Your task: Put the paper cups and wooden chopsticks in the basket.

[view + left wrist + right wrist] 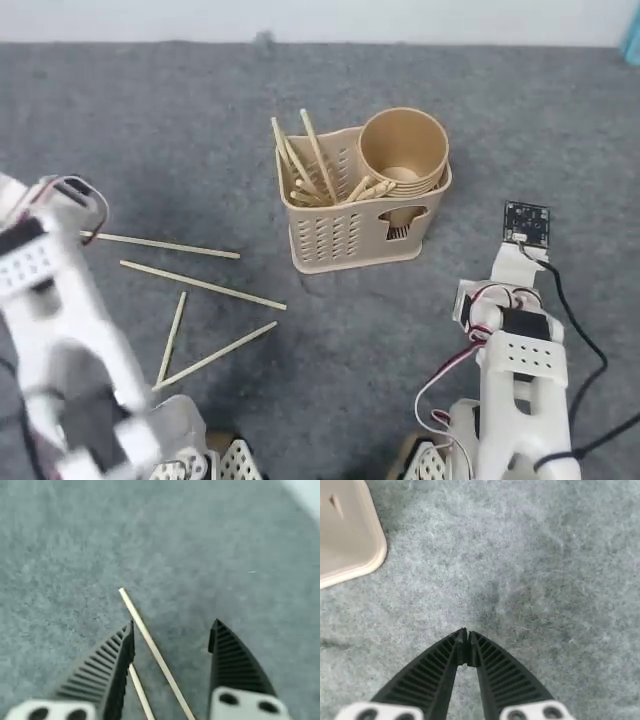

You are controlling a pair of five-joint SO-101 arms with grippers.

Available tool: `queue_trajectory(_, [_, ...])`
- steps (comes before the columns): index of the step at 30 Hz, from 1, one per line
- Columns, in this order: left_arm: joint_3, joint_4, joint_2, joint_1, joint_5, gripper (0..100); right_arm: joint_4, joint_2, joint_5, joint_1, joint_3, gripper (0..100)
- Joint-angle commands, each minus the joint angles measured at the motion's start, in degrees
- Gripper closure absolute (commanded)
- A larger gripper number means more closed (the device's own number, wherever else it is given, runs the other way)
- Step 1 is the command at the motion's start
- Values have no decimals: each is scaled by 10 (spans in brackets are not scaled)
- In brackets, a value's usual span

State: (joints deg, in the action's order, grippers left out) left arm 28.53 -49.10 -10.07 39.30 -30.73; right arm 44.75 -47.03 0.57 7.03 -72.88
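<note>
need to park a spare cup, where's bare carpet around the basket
Free: carpet beyond the basket toward the wall, and between basket and shut right gripper. Crowded: left of the basket, four loose chopsticks by the open left gripper.
</note>
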Motion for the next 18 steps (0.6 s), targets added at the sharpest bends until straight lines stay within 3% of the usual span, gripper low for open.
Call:
queue_trajectory(1, [-152,-40,179,8,-24,769,-6,-10,-6,-4,3,991])
queue_trajectory(10, [-473,-231,470,11,-39,769,-7,-10,-6,-4,3,991])
queue_trajectory(18, [-681,-367,593,24,-39,769,-9,-10,-6,-4,3,991])
